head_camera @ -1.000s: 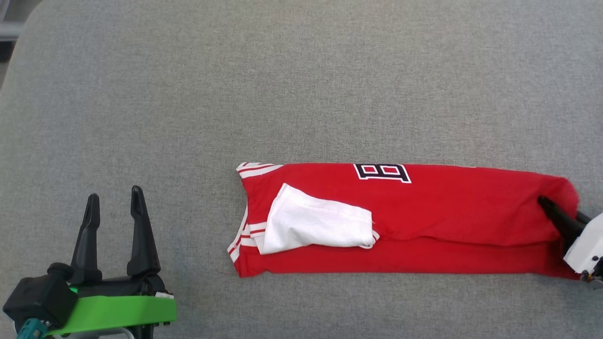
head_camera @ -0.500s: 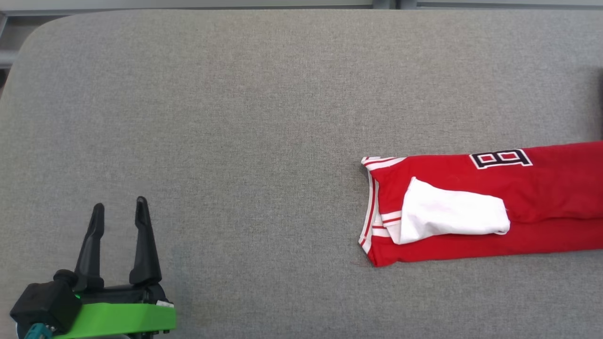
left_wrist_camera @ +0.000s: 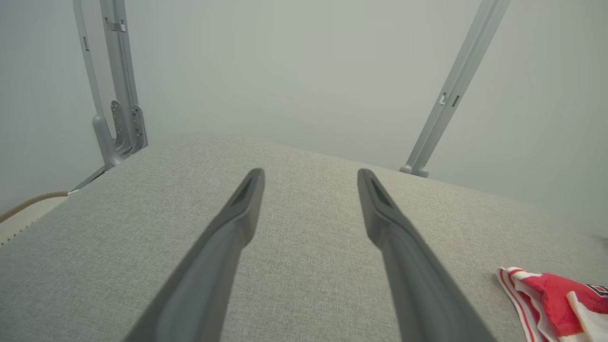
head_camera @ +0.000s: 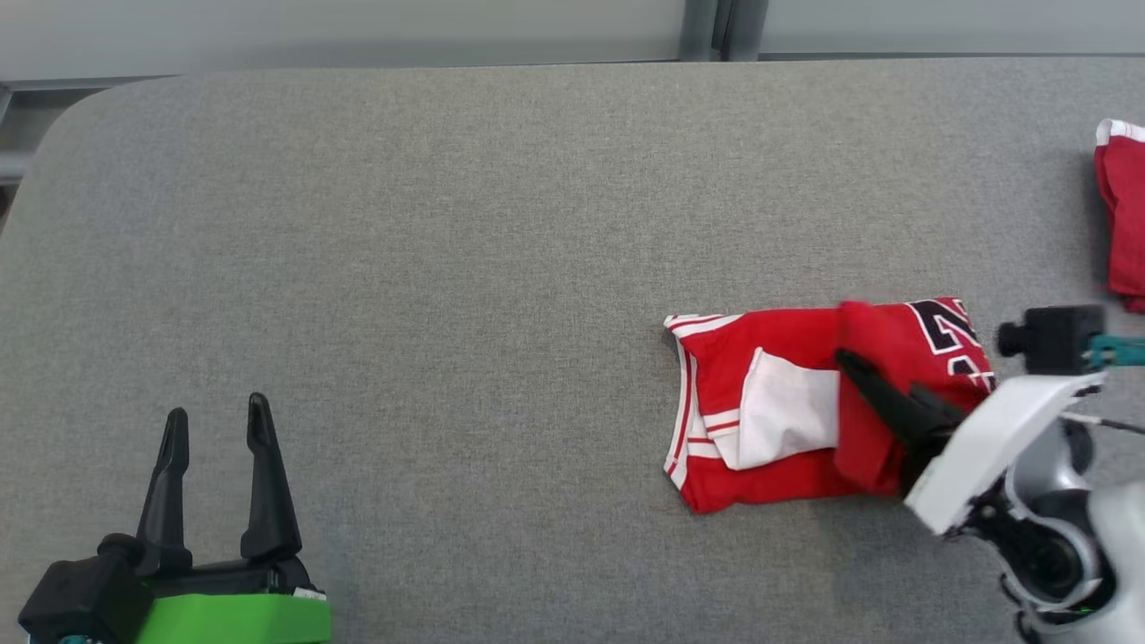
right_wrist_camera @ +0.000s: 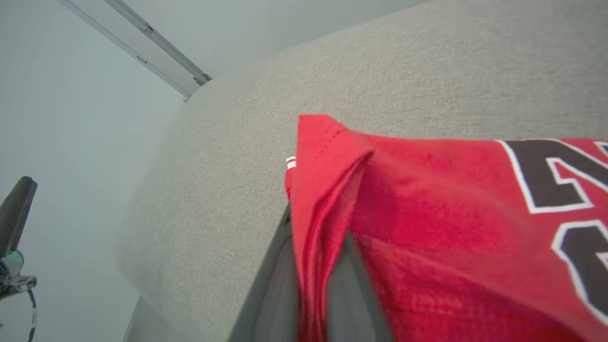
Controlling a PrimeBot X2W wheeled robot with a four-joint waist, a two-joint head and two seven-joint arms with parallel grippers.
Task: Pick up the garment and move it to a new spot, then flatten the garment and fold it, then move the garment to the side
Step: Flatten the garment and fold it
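The garment [head_camera: 769, 411] is a red jersey with white trim and black lettering, lying on the grey padded table [head_camera: 429, 233] right of centre. My right gripper [head_camera: 850, 361] is shut on the jersey's red hem and holds it lifted and doubled over the white sleeve part. In the right wrist view the red garment [right_wrist_camera: 451, 199] hangs pinched between the two fingers of my right gripper [right_wrist_camera: 316, 237]. My left gripper [head_camera: 217, 407] rests open at the lower left, far from the jersey. The left gripper [left_wrist_camera: 311, 174] stands wide apart, with a corner of the garment [left_wrist_camera: 555, 299] at the lower right.
Another red cloth [head_camera: 1123, 215] with white trim lies at the table's far right edge. Grey frame posts [left_wrist_camera: 451, 95] and a pale wall stand behind the table. The table's rounded left corner [head_camera: 80, 116] is at the far side.
The head camera has shifted. My right gripper has shut on the garment's right end and carried it left, doubling the long strip over itself. The left arm has stayed put.
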